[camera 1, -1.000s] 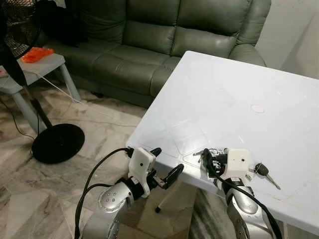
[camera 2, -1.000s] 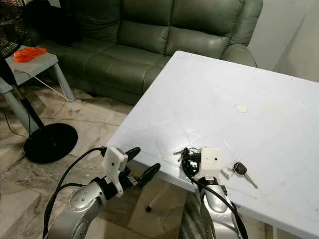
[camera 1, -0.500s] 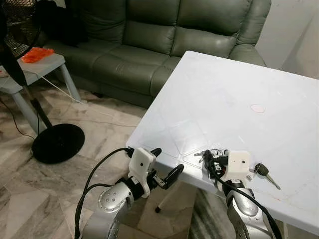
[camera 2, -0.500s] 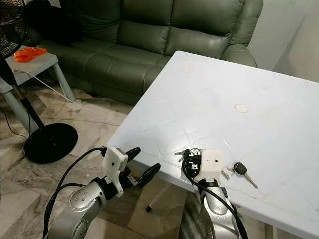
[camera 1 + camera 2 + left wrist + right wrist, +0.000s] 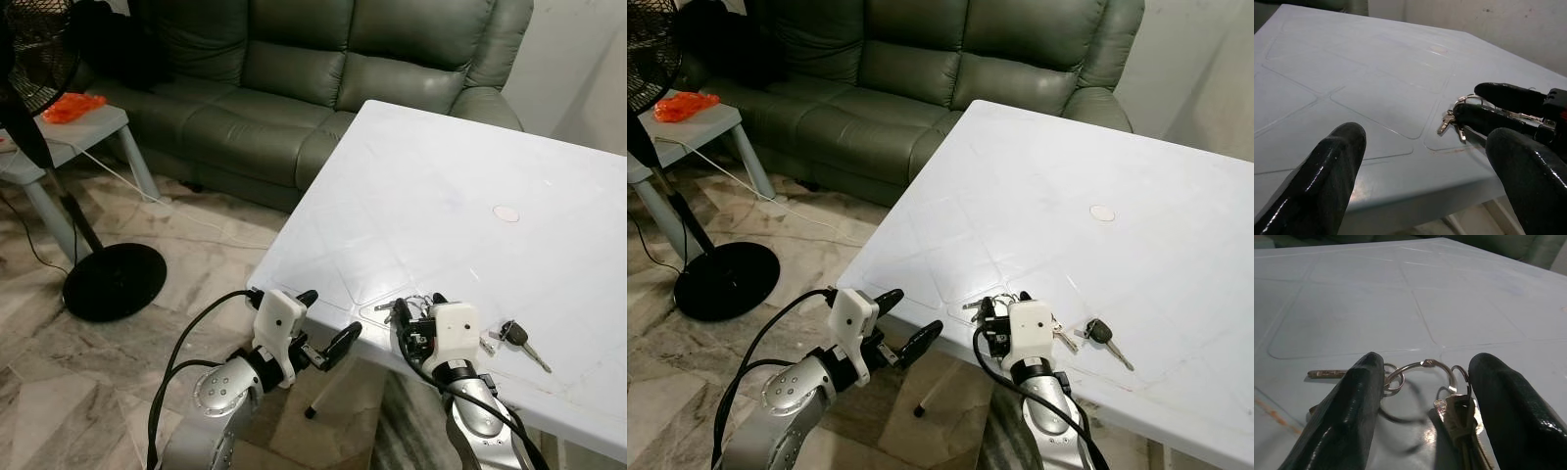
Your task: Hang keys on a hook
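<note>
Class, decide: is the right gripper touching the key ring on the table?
Cannot tell. In the right wrist view, the right gripper straddles the key ring. One finger overlaps the ring's edge, but neither contact nor a gap shows plainly.

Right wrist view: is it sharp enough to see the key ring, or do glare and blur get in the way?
Right wrist view: the key ring is sharp, with a dark shadow under it; the fingers are soft-focus and carry glossy highlights. Left wrist view: the keys are clear, the near fingers blurred. Left eye view: the white table is bright but not blown out.
</note>
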### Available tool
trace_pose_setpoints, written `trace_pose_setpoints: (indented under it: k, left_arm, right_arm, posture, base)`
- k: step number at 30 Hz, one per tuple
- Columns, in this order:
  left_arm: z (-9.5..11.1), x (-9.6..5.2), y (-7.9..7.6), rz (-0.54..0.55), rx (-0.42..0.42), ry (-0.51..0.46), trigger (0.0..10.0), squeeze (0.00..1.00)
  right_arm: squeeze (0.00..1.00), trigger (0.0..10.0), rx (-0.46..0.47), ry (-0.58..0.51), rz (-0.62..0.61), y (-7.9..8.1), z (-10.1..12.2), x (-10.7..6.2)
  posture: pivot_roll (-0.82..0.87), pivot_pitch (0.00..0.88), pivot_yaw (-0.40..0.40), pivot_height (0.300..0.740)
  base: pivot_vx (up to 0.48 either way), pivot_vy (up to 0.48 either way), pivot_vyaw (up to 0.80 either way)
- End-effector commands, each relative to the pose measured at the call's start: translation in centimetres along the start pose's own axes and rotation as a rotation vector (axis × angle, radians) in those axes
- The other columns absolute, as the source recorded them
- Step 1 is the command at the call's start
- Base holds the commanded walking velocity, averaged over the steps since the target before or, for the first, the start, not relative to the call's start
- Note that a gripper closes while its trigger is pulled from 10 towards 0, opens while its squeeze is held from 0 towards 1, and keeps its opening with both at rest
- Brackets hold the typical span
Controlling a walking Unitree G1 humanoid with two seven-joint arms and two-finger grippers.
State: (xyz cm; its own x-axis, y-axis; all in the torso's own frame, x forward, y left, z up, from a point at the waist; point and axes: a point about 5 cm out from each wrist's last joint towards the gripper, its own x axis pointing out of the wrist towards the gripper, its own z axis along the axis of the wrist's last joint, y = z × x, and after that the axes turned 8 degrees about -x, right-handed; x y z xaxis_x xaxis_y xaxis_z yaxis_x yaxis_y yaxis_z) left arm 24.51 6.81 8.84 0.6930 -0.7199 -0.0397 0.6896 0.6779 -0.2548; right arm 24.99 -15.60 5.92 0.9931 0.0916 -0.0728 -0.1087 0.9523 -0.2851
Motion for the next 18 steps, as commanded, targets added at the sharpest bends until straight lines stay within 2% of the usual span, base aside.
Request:
trace_pose_setpoints:
  k: [1, 12, 14, 16, 18]
  left_arm:
    - [0.3, 0.2, -0.1, -0.011, 0.016, -0.001, 10.0, 0.0]
    - [0.3, 0.1, -0.1, -0.012, 0.012, -0.001, 10.0, 0.0]
    - [0.3, 0.1, -0.2, -0.012, 0.013, -0.001, 10.0, 0.0]
    - [0.3, 0.2, -0.2, -0.012, 0.012, -0.001, 10.0, 0.0]
    - [0.2, 0.1, -0.2, -0.011, 0.011, -0.001, 10.0, 0.0]
  right_arm:
    - [0.0, 10.0, -0.032, 0.021, 0.004, 0.0, -0.6, -0.1]
    - [0.0, 10.0, -0.028, 0.07, 0.05, 0.5, -1.5, -0.4]
    - [0.0, 10.0, 0.003, 0.1, 0.067, 0.7, -1.8, -0.5]
    - [0.0, 10.0, 0.083, 0.116, 0.111, 1.0, -1.8, -0.6]
    - [0.0, 10.0, 0.099, 0.11, 0.139, 1.1, -1.7, -0.7]
  posture:
    - [0.01, 0.043, -0.059, 0.74]
    - [0.01, 0.044, -0.059, 0.74]
    - [0.01, 0.047, -0.06, 0.74]
    - [0.01, 0.048, -0.062, 0.74]
    - [0.01, 0.048, -0.063, 0.74]
  base:
    - [0.0, 0.0, 0.0]
    - [0.0, 0.0, 0.0]
    - [0.0, 0.0, 0.0]
    - [0.0, 0.0, 0.0]
    - [0.0, 0.0, 0.0]
